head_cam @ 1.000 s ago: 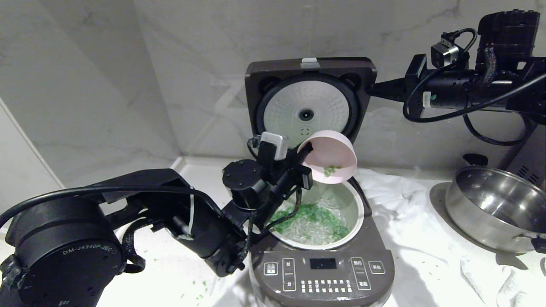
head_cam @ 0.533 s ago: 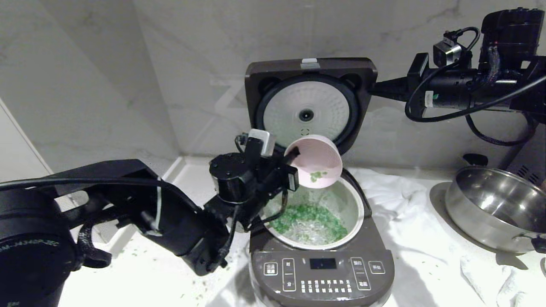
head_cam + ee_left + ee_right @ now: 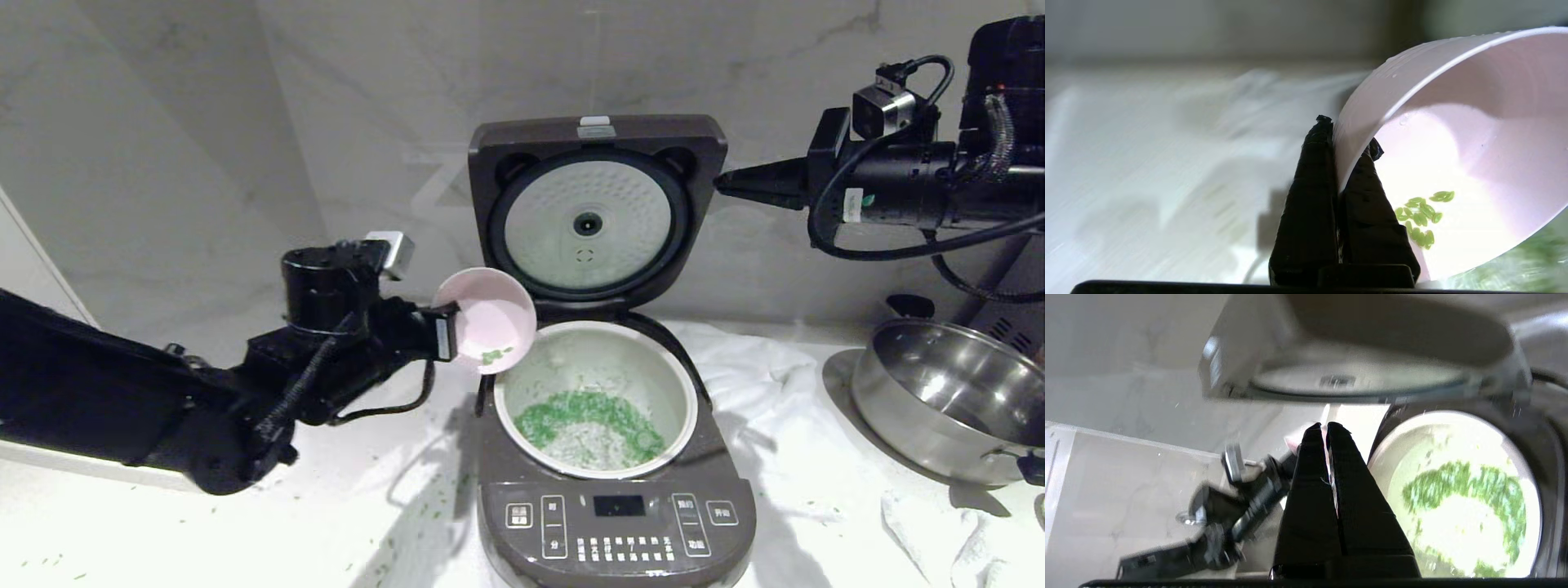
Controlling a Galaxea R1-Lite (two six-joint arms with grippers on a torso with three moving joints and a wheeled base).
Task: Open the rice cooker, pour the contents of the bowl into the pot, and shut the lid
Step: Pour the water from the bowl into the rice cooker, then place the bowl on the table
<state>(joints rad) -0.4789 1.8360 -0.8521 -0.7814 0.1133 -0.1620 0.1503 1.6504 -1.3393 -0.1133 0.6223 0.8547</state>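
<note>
rice cooker (image 3: 614,457) lower centre, lid (image 3: 594,208) upright, green grains (image 3: 592,412) in round pale pot (image 3: 684,384) | pink bowl (image 3: 486,320) tilted at pot's upper-left, few grains inside | left end effector (image 3: 1345,143) clamps bowl rim, arm from left | right end effector (image 3: 722,184) closed, empty, level beside lid, upper right | white surface (image 3: 204,523), marble wall (image 3: 245,122), crumpled cloth (image 3: 784,384), steel pan (image 3: 947,400) right

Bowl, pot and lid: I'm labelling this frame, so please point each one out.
bowl (image 3: 490,314): head view, on its pale pink inside, above the leftover green bits.
pot (image 3: 686,392): head view, on its pale inner wall near the right rim.
lid (image 3: 645,131): head view, on the dark brown frame above the round plate.
</note>
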